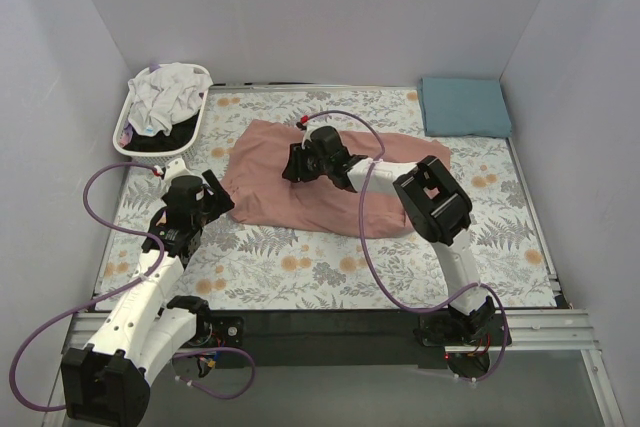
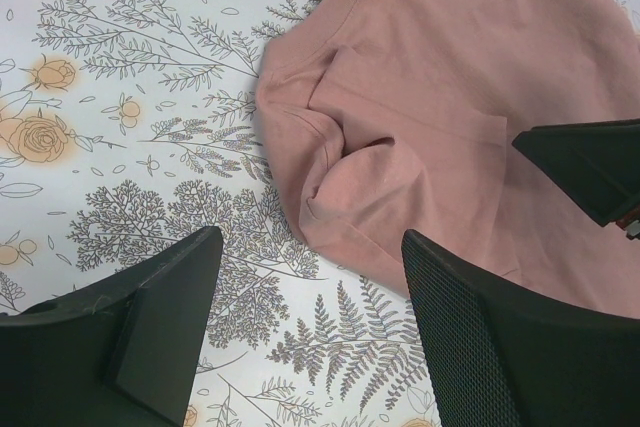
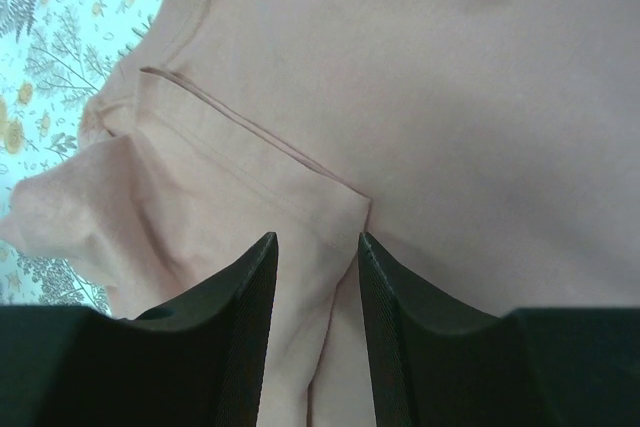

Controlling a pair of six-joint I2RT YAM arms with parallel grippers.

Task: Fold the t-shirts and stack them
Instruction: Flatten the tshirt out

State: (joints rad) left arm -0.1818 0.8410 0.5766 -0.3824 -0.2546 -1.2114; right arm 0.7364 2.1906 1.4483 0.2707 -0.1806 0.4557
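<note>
Floral cloth [image 1: 300, 267] covers the table from the arm bases outward, grey ferns and orange blooms on white. Nearest on it, at the left, the left gripper [image 1: 218, 199] hangs raised with its jaws spread wide and nothing between them. In the left wrist view the tips straddle the patterned cloth right at the near-left corner of the pink t-shirt [image 1: 290, 209], where a sleeve hem curls over itself.

That pink t-shirt lies spread across the middle of the table, rumpled, its long side running left to right. The right arm reaches over it from the right. The right gripper [image 1: 293, 169] is down on the shirt's left part, close beyond the left gripper. Its jaws stand narrow. In the right wrist view a raised fold with a stitched seam runs down into the gap between them, but I cannot tell whether they pinch it.

Farther back, the white slatted basket [image 1: 150, 152] sits at the far-left corner, holding a white garment [image 1: 172, 87] heaped over a dark garment [image 1: 165, 135]. At the far-right corner a teal t-shirt [image 1: 465, 107] lies folded flat.
</note>
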